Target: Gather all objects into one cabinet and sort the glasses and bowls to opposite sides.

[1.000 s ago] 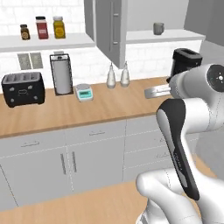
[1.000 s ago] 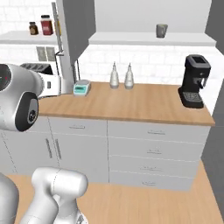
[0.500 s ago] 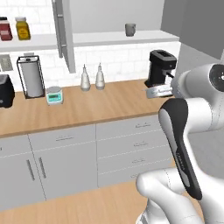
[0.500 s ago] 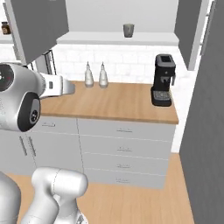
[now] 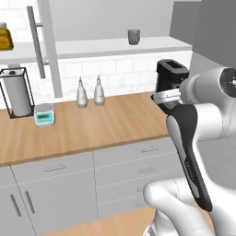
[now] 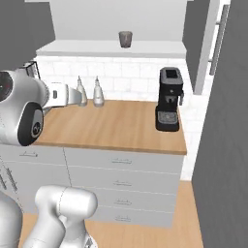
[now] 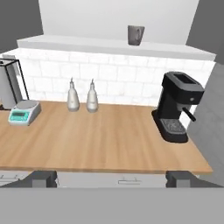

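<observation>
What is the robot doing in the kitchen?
The robot is not holding anything right now. Its hand is open and empty, pointed at the wooden counter. A grey cup sits up on the white shelf of the open cabinet. On the counter are a black coffee machine, two small bottles and a little scale. Nothing has been picked up yet.
</observation>
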